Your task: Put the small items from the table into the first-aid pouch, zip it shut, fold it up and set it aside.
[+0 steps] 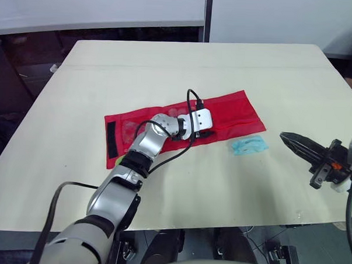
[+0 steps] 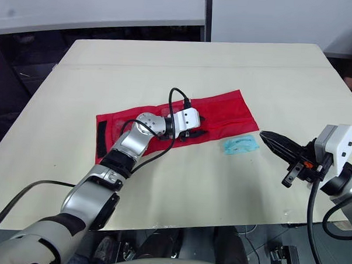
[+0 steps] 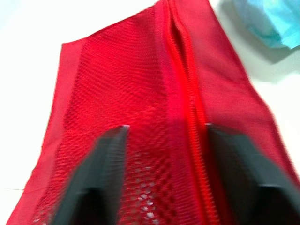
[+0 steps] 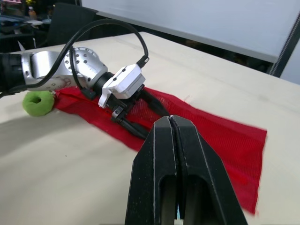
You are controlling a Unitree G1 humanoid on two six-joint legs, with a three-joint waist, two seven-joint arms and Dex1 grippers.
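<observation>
The red mesh first-aid pouch (image 1: 235, 114) lies unfolded flat across the middle of the table, with a black strip (image 1: 111, 136) at its left end. My left gripper (image 3: 166, 131) rests low on the pouch, open, its fingers (image 3: 110, 159) on either side of the zipper (image 3: 190, 108). A light blue packet (image 1: 249, 146) lies on the table just off the pouch's front right edge. A small green item (image 4: 39, 103) sits by the pouch's front left corner. My right gripper (image 1: 285, 137) is shut and empty, hovering right of the blue packet and pointing toward it.
The beige table (image 1: 225, 70) has free room behind the pouch and along its front. The front edge runs close under both arms. Pale panels stand beyond the far edge.
</observation>
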